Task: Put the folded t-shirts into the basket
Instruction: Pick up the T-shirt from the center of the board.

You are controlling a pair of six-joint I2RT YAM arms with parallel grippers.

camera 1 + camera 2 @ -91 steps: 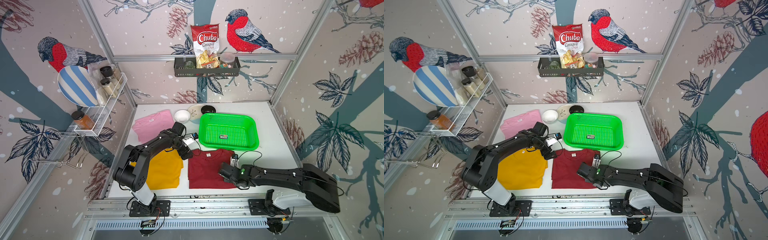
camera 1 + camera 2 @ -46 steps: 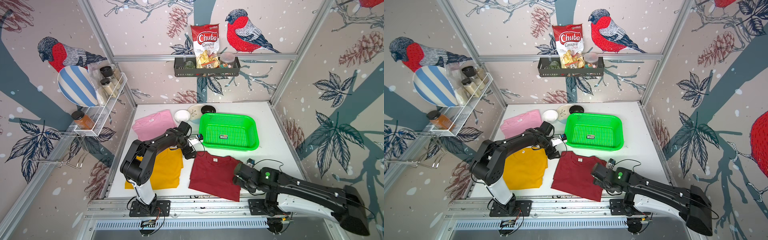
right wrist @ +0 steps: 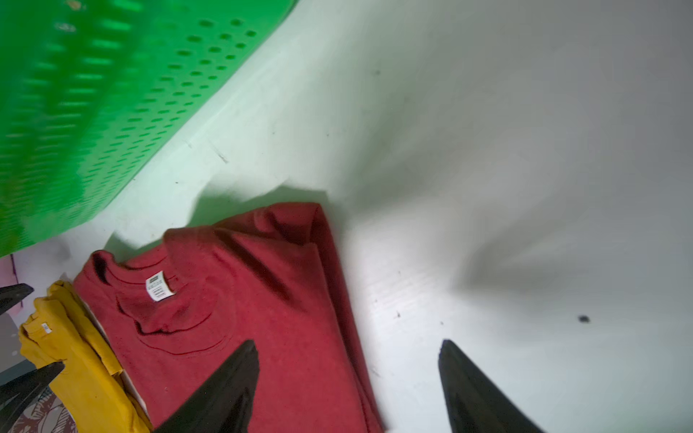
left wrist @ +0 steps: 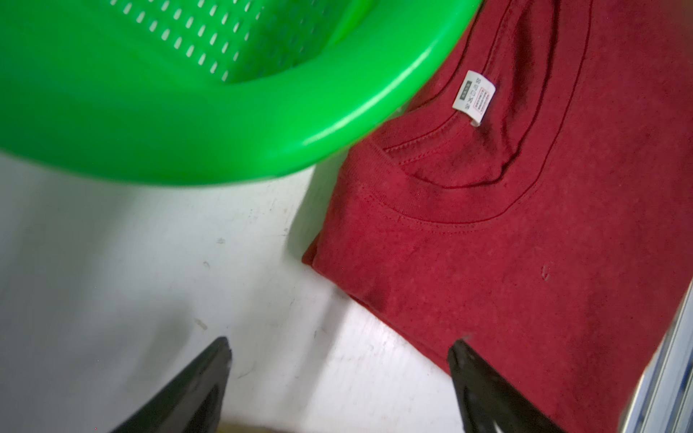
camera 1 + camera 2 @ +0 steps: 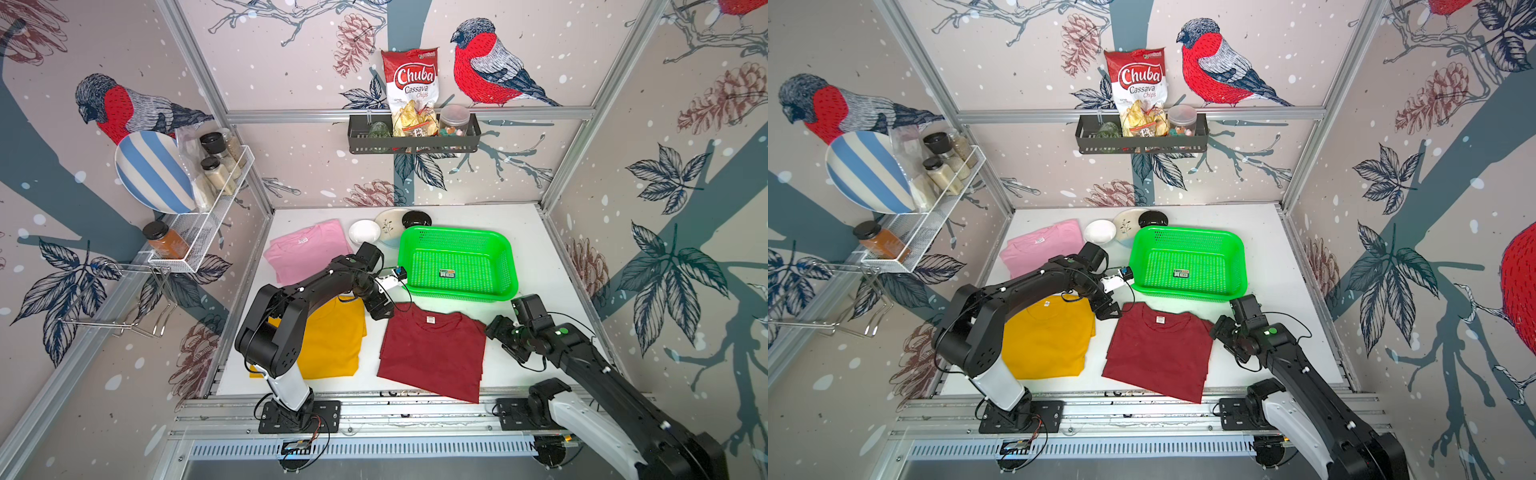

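None of the three folded shirts is in the green basket (image 5: pixel 453 296) (image 5: pixel 1183 296) (image 4: pixel 225 112) (image 3: pixel 75 112). It sits toward the back of the white tabletop (image 5: pixel 540 266) (image 5: pixel 1271 257), a little right of the middle, with a small sticker (image 5: pixel 447 273) on its floor.

The dark red shirt (image 5: pixel 432 349) (image 5: pixel 1158 349) (image 4: pixel 525 243) (image 3: pixel 243 300) lies flat at the middle of the front edge. It is turned slightly askew, its collar and label pointing at the basket's front side, which it lies just beside. One of its front corners reaches over the tabletop's front edge. The yellow shirt (image 5: pixel 332 336) (image 5: pixel 1050 340) (image 3: pixel 75 356) lies at the front left corner, partly hidden under the left arm. The pink shirt (image 5: pixel 305 249) (image 5: pixel 1038 245) lies along the left edge, further back.

The left tool (image 5: pixel 380 309) (image 5: pixel 1106 309) (image 4: pixel 341 341) is spread wide and holds nothing. It sits low over the gap between the yellow and red shirts, next to the red shirt's collar corner; in the left wrist view one finger is over bare tabletop and the other over the shirt's edge.

The right tool (image 5: pixel 494 328) (image 5: pixel 1219 328) (image 3: pixel 347 343) is also wide apart and empty, at the red shirt's right side. In the right wrist view one finger is over the red cloth and the other over bare tabletop. Whether either tool touches the cloth cannot be told.

A white bowl (image 5: pixel 364 232) (image 5: pixel 1099 231) stands between the pink shirt and the basket.
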